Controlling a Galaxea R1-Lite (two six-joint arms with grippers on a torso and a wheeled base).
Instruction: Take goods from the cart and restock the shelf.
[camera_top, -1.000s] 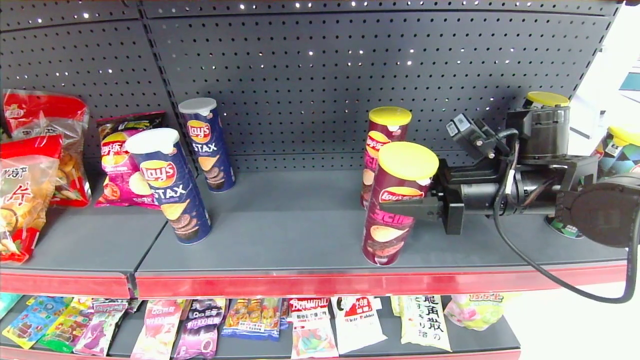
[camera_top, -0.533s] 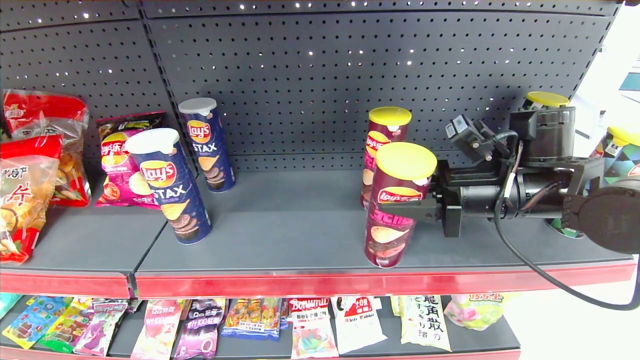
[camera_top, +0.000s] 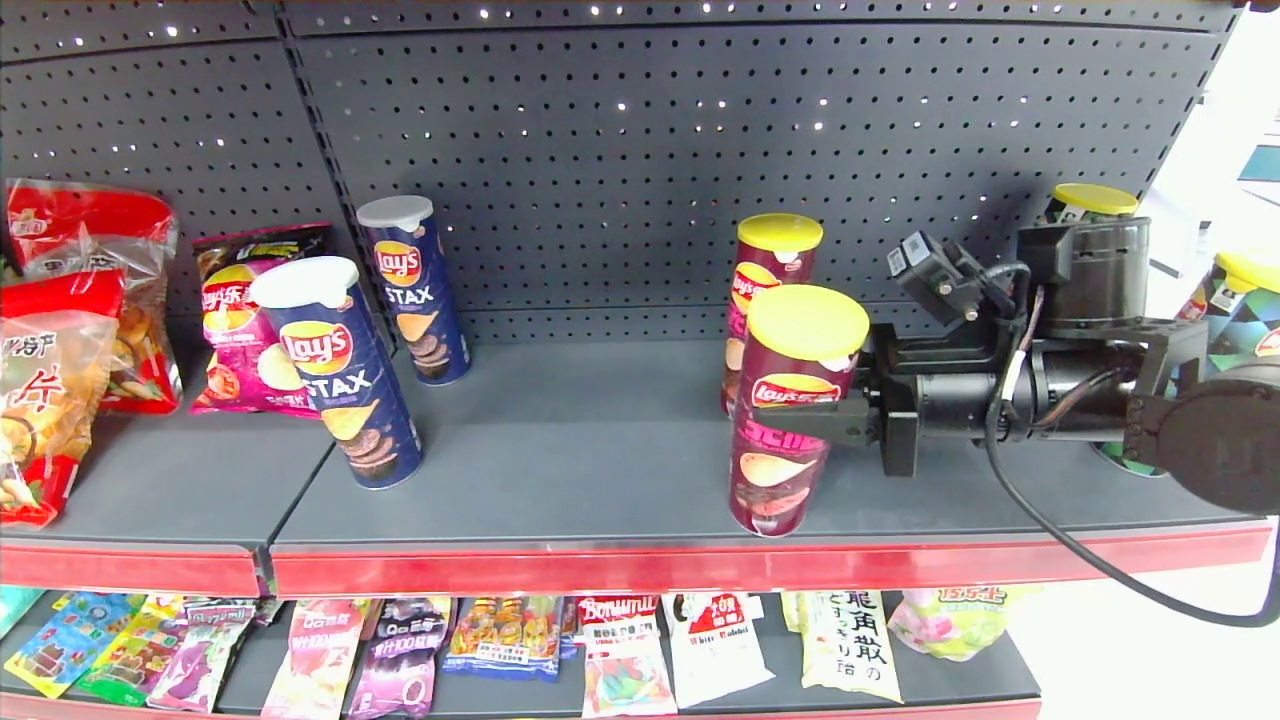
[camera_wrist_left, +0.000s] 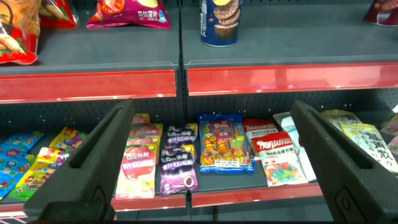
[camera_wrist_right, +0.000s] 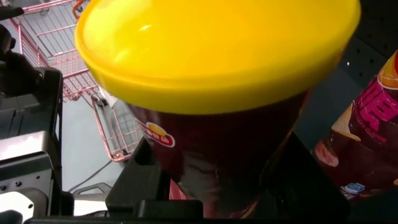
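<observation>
A maroon chip can (camera_top: 775, 475) with a yellow lid stands slightly tilted near the red front edge of the grey shelf (camera_top: 560, 450). My right gripper (camera_top: 800, 410) is shut on its middle, coming in from the right. In the right wrist view, the same can (camera_wrist_right: 217, 62) sits close up, between the fingers. A second maroon can (camera_top: 775, 260) stands right behind it. The pink cart (camera_wrist_right: 68, 68) is behind the arm. My left gripper (camera_wrist_left: 212, 112) is open and holds nothing, in front of the lower shelf of snack bags (camera_wrist_left: 217, 149).
Two blue chip cans (camera_top: 340, 370) (camera_top: 412, 290) stand on the shelf's left half, with snack bags (camera_top: 250, 320) farther left. Yellow-lidded cans (camera_top: 1095, 198) (camera_top: 1240, 290) stand behind the right arm. Bare shelf lies between the blue and maroon cans.
My right gripper has hardly moved with the maroon can. Nothing else has moved.
</observation>
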